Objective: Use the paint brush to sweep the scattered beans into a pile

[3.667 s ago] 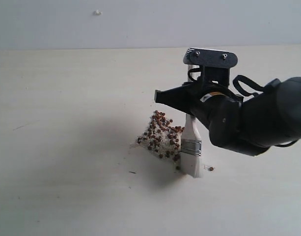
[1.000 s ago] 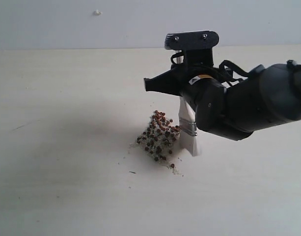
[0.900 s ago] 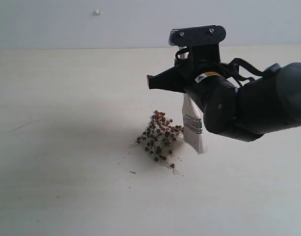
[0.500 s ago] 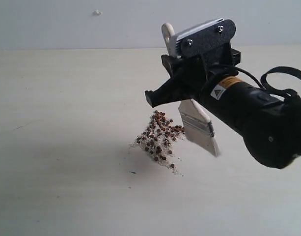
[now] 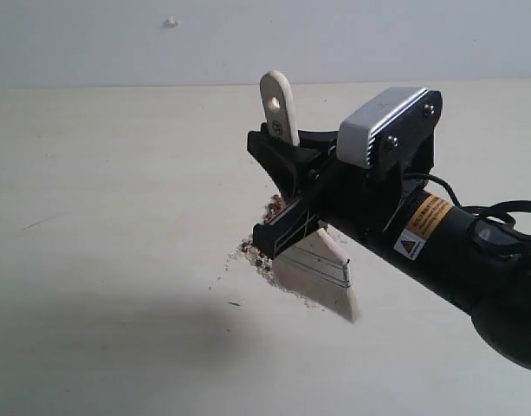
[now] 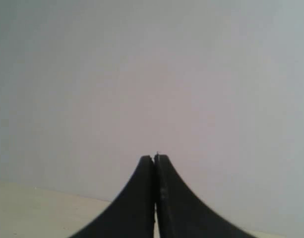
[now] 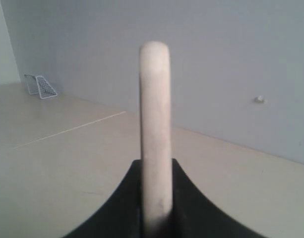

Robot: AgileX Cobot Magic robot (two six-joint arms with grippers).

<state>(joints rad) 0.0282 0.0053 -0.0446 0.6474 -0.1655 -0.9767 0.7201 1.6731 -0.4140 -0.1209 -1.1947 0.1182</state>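
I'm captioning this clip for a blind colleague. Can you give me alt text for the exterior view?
A black right pincer grips a wide flat cream-handled paint brush, tilted with its whitish bristles angled down over a pale table. Only a few tiny reddish-brown beans show beside the brush head; the pincer and brush block the view behind them.
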